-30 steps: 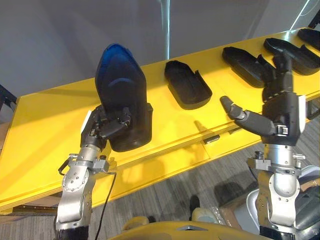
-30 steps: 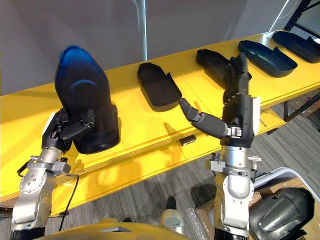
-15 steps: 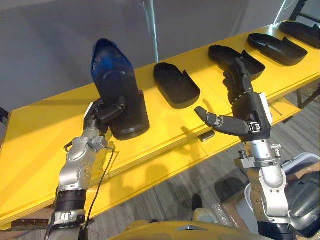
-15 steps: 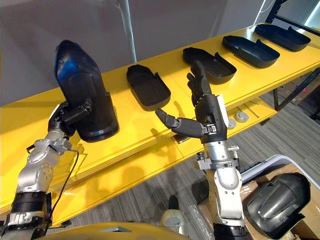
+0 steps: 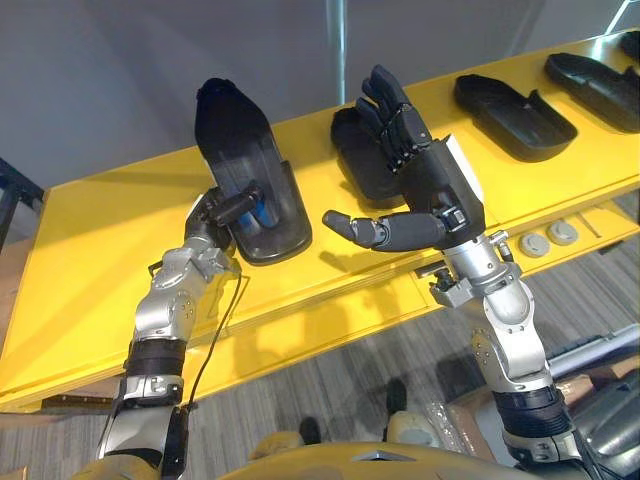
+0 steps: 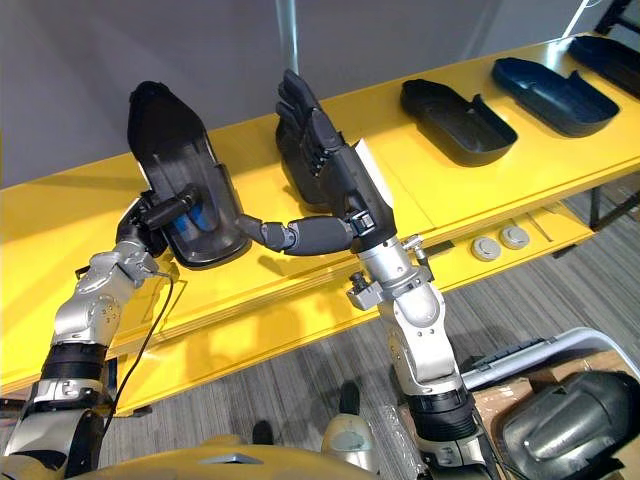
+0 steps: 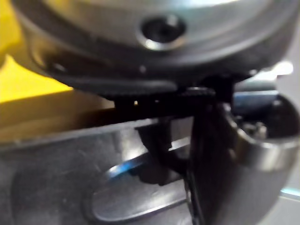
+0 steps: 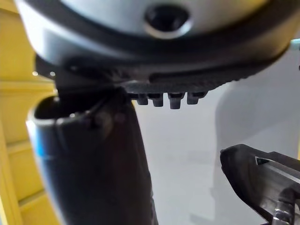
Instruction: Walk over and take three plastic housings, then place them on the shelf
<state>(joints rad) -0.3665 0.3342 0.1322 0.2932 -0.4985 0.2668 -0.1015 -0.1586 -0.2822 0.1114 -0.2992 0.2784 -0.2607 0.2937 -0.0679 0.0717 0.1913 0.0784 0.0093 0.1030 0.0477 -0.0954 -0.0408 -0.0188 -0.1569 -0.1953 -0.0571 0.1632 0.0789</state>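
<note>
My left hand (image 5: pixel 214 214) is shut on the lower end of a black plastic housing (image 5: pixel 240 150). The housing stands tilted over the yellow table (image 5: pixel 90 250), hollow side towards me, with its lower end at the table top. My right hand (image 5: pixel 425 180) is open, with its straight fingers raised in front of a second housing (image 5: pixel 350 140) and its thumb pointing at the held one. Three more housings (image 5: pixel 515 115) (image 5: pixel 595 78) lie further right on the table. In the right wrist view the held housing (image 8: pixel 262 176) shows past the thumb (image 8: pixel 93 168).
Two grey round discs (image 5: pixel 548 240) lie on the table's lower front ledge at the right. A grey wall rises behind the table. On the carpet at the lower right a box holds another dark housing (image 6: pixel 560 430).
The held housing has tipped back and come down closer to the table top. My right hand has swung left and up, from the table's front edge to in front of the second housing.
</note>
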